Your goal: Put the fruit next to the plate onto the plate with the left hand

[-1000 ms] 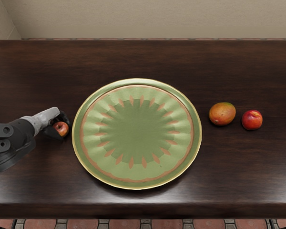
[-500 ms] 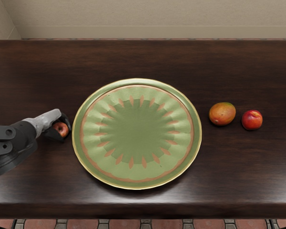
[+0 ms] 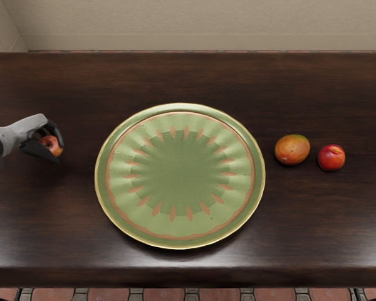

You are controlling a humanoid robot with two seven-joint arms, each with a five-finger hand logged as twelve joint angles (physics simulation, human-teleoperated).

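A small red, apple-like fruit [image 3: 51,145] is seen at the left middle of the frame, pinched between the dark, curled fingers of the left hand [image 3: 41,139]. The hand's grey arm is cut off by the left edge of the picture. The fruit is held well apart from the large round green plate with an orange sunburst pattern and a yellowish rim [image 3: 180,175], which is set at the centre of the dark brown wooden desk [image 3: 188,75]. Whether the fruit is touching the desk or is raised above it cannot be told. Nothing is carried by the plate. To the right of the plate, an orange-and-green mango-like fruit [image 3: 292,149] is laid on the desk, and a round red peach-like fruit [image 3: 331,157] is placed just beside it, further right.
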